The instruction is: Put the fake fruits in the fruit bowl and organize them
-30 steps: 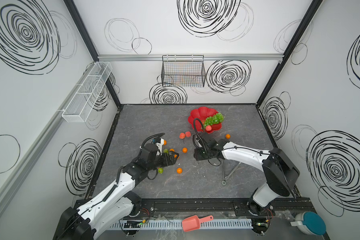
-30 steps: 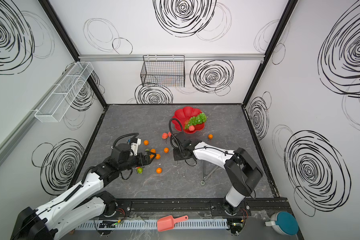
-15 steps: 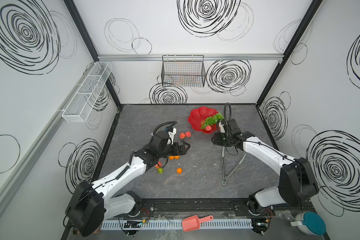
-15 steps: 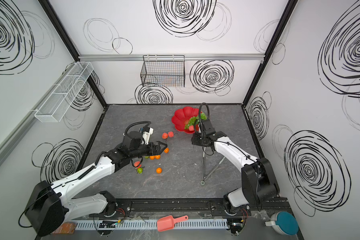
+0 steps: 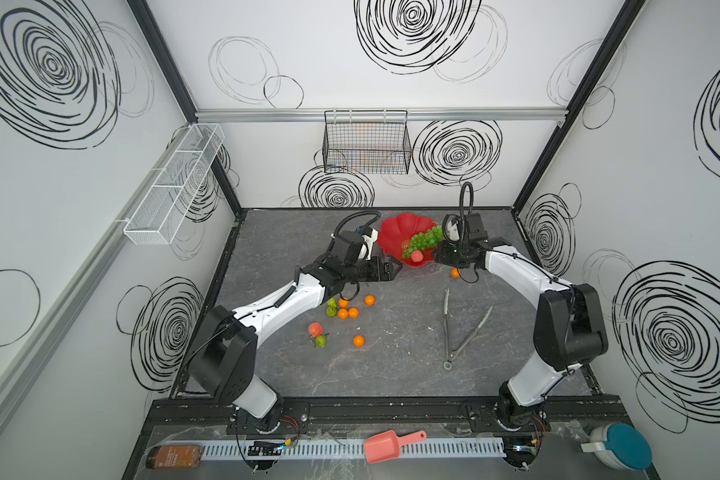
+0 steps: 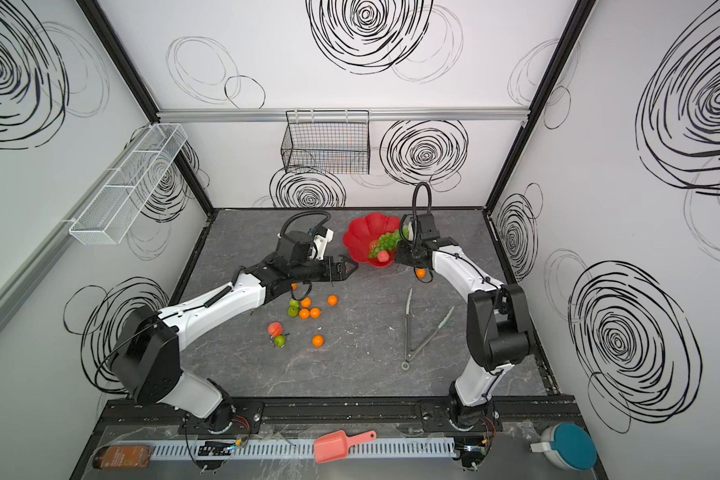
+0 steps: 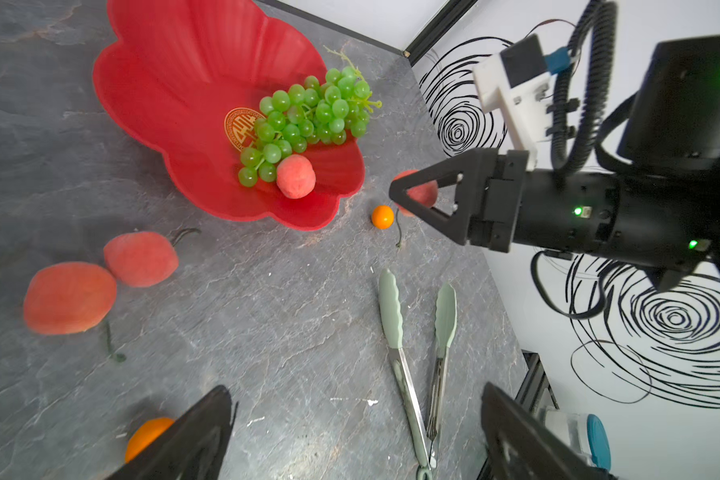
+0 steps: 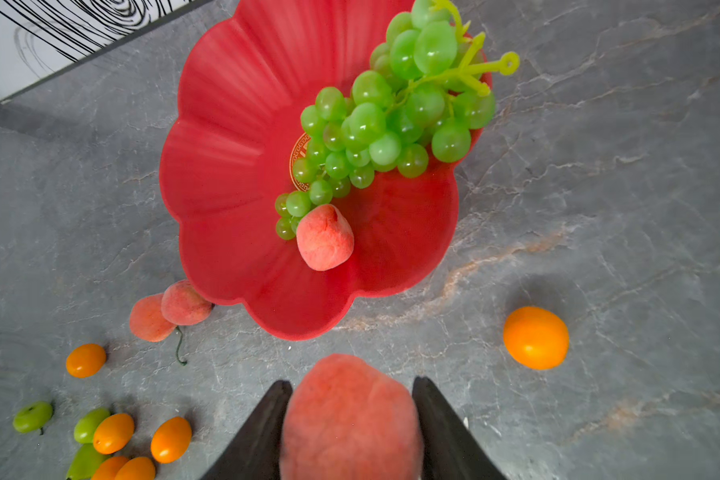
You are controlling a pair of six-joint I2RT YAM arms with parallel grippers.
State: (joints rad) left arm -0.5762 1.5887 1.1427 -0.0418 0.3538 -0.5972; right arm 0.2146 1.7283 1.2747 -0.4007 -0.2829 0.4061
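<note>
The red fruit bowl (image 5: pixel 395 232) (image 6: pixel 364 232) sits at the back of the table. In it lie green grapes (image 5: pixel 425 237) (image 8: pixel 383 124) and one peach (image 5: pixel 416 256) (image 8: pixel 324 237). My right gripper (image 8: pixel 352 384) (image 5: pixel 439 255) is shut on another peach (image 8: pixel 350 419) (image 7: pixel 422 193), just outside the bowl's near right rim. My left gripper (image 7: pixel 356 390) (image 5: pixel 398 270) hovers open and empty by the bowl's near left rim. Two peaches (image 7: pixel 141 257) (image 8: pixel 186 302) lie beside the bowl, hidden under my left arm in both top views. An orange (image 5: pixel 455 273) (image 8: pixel 536 337) lies under my right arm.
Oranges and green pears cluster (image 5: pixel 344 309) on the left-middle table, with a peach (image 5: pixel 315 329), a pear (image 5: pixel 320 341) and an orange (image 5: pixel 358 341) nearer the front. Green-tipped tongs (image 5: pixel 458 328) (image 7: pixel 412 332) lie right of centre. A pink scoop (image 5: pixel 391 445) rests off the table's front.
My right gripper has swung from mid-table back and right to the bowl's edge. My left gripper has reached from the fruit cluster toward the bowl.
</note>
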